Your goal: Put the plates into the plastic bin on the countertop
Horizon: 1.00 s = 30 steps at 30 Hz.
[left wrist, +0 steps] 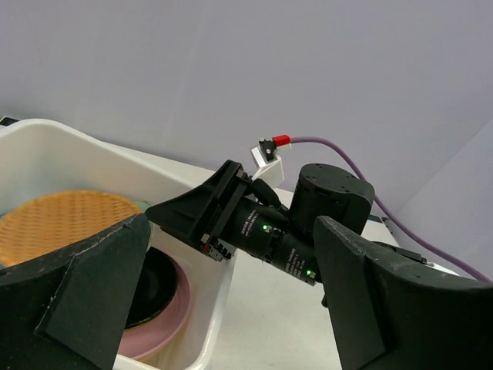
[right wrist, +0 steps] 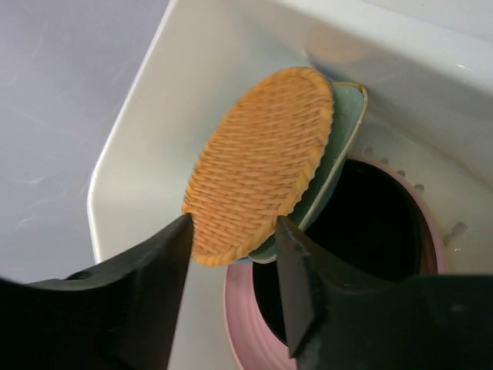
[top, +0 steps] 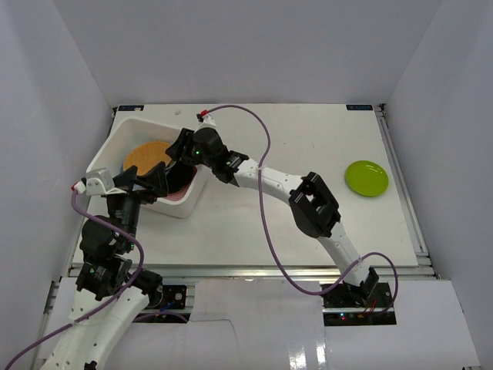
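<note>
The white plastic bin (top: 127,127) (left wrist: 209,304) (right wrist: 146,146) stands at the countertop's (top: 254,231) left. Inside it an orange textured plate (top: 146,156) (left wrist: 62,223) (right wrist: 262,162) lies on a pale green dish (right wrist: 340,146). Beside these a black plate (left wrist: 154,285) (right wrist: 362,223) sits in a pink plate (top: 182,194) (left wrist: 169,320) (right wrist: 243,324). My right gripper (top: 179,154) (right wrist: 231,231) hangs open over the bin, its fingertips either side of the orange plate's near edge, gripping nothing. The left gripper (top: 150,182) (left wrist: 231,254) stands wide open and empty over the bin's near edge. A lime green plate (top: 367,178) lies far right.
The right arm (top: 277,185) stretches across the table's middle towards the bin, its purple cable (top: 266,146) looping above it. White walls close in the table on three sides. A metal rail (top: 254,271) runs along the near edge.
</note>
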Available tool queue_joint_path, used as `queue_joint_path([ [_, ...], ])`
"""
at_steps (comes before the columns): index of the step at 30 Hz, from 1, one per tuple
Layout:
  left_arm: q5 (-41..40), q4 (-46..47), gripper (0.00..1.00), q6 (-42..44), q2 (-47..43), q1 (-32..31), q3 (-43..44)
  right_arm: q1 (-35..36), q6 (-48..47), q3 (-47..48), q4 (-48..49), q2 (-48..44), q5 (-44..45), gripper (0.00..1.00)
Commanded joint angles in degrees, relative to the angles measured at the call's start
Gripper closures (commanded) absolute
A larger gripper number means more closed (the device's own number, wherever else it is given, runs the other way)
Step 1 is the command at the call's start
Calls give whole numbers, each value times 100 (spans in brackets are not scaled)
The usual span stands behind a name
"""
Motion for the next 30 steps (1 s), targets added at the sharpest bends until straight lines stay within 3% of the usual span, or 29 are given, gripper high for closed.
queue_joint_path([
  [1,77,-38,2,-33,139,68,-17,-23,58,-291,494,-501,244,43],
  [3,121,-20,2,-68,174,68,9,-31,23,-571,618,-747,253,36],
  [7,226,15,2,-147,472,86,53,-31,-302,-1134,986,-1571,402,37],
  [12,1252,24,2,-454,1078,86,439,-224,-1163,-2881,1523,-3267,797,53],
  [15,2263,67,2,-918,1737,86,720,-942,-1391,-4296,1532,-4734,991,72],
  [16,2518,216,2,-1051,1913,77,765,-1137,-1479,-4996,1532,-5539,1157,74],
  [20,3722,960,2,-1869,3097,-98,827,-2314,-2006,-5888,682,-7188,1763,78],
  [22,3541,1253,4,-1993,3495,-709,949,-2991,-2540,-6109,119,-7724,2725,80],
  [23,3053,1272,4,-1915,3923,-1027,1054,-3245,-2631,-6319,-22,-7814,2906,80],
  [24,2813,1272,4,-1818,4145,-1622,1325,-3944,-2606,-6434,-337,-7919,2664,80],
  [26,2495,1272,4,-1633,4750,-2048,1590,-4712,-2247,-6907,-419,-7981,2241,69],
  [27,2485,1280,4,-1633,4893,-2302,1704,-5412,-2106,-7084,-436,-7964,2065,61],
  [28,2476,1272,4,-1581,5007,-2375,1888,-5863,-1713,-7216,-463,-7842,1602,45],
  [30,2433,1211,4,-1432,5044,-2559,1977,-6854,-1324,-7664,-445,-7579,837,37],
])
